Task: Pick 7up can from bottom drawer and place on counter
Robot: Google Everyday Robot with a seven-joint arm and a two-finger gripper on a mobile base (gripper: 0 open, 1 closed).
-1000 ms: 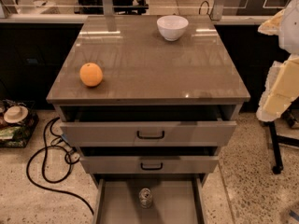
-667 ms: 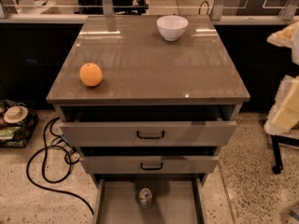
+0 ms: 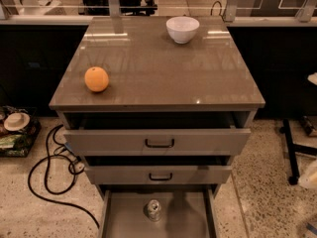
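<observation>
The 7up can stands upright on the grey floor of the open bottom drawer, near its middle, with its silver top and pull tab facing up. The counter is the glossy brown-grey cabinet top above the three drawers. My gripper is almost out of view. Only its pale fingertips show at the right edge, far from the can.
An orange sits on the counter's left front and a white bowl at its back. The two upper drawers are pulled partly out over the bottom one. Black cables lie on the floor at left. A black stand leg is at right.
The pale arm that filled the right edge has drawn away to the right and is almost wholly out of view. The can, orange and bowl have not moved.
</observation>
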